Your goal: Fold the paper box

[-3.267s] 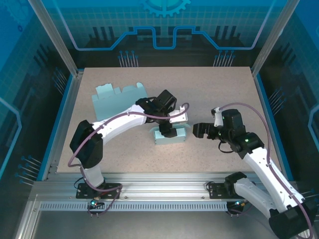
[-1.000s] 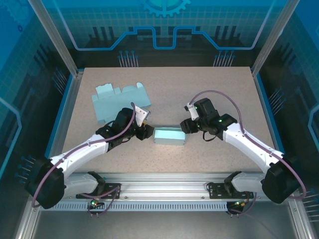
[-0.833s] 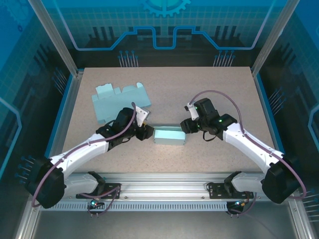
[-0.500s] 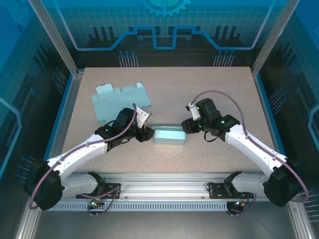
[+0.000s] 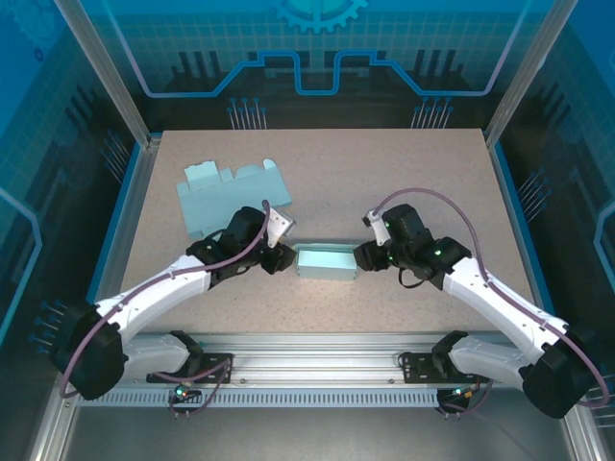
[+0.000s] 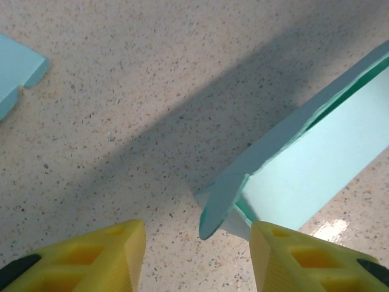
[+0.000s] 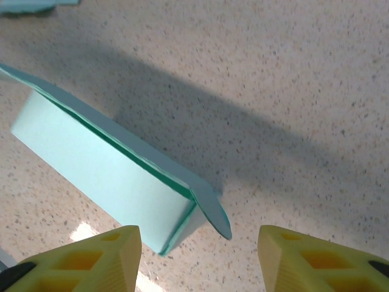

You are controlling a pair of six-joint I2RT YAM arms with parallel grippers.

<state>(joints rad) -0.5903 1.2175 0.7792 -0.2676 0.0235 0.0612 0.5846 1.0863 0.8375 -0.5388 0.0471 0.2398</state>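
Observation:
The light-teal paper box [image 5: 327, 260] stands on the table between my two arms, long side toward the camera. My left gripper [image 5: 281, 257] is at its left end, open; the left end flap [image 6: 220, 205] sticks out between the yellow fingers [image 6: 91, 258], touching neither. My right gripper [image 5: 366, 255] is at the right end, open too. There the rounded end flap [image 7: 213, 213] juts out between the fingers [image 7: 322, 261], and the box body [image 7: 103, 167] runs off to the upper left.
A flat, unfolded teal box blank [image 5: 229, 195] lies at the back left of the speckled table [image 5: 423, 173], its corner [image 6: 15, 76] visible in the left wrist view. Blue frame rails border the table on both sides.
The right arm has swung its elbow outward and lowered its gripper to the box's right end. The left gripper has crept slightly toward the left end. The box has stayed put.

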